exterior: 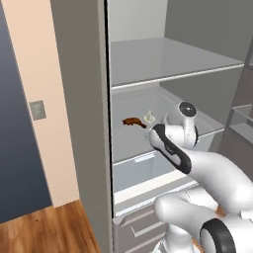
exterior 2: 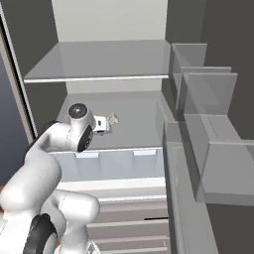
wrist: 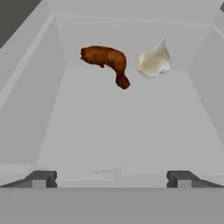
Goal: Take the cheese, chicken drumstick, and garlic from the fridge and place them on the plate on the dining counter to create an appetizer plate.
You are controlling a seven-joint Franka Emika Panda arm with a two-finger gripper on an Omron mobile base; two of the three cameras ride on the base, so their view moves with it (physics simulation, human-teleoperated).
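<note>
I'm looking into the fridge point(exterior: 84, 99), a tall matte grey cabinet with flat pale shelves, smooth angular door bins on the right and a clear bluish drawer front below the middle shelf point(wrist: 113, 127). My glossy white arm reaches in over that shelf, and the hand point(wrist: 111, 178) is released, its two dark blocky fingertips point(wrist: 41, 178) spread wide apart with nothing between them. Near the back of the shelf lie the chicken drumstick point(wrist: 107, 61), a curved reddish-brown piece tapering to a knob, and just beside it the garlic point(wrist: 154, 61), a small cream bulb with a pointed tip.
</note>
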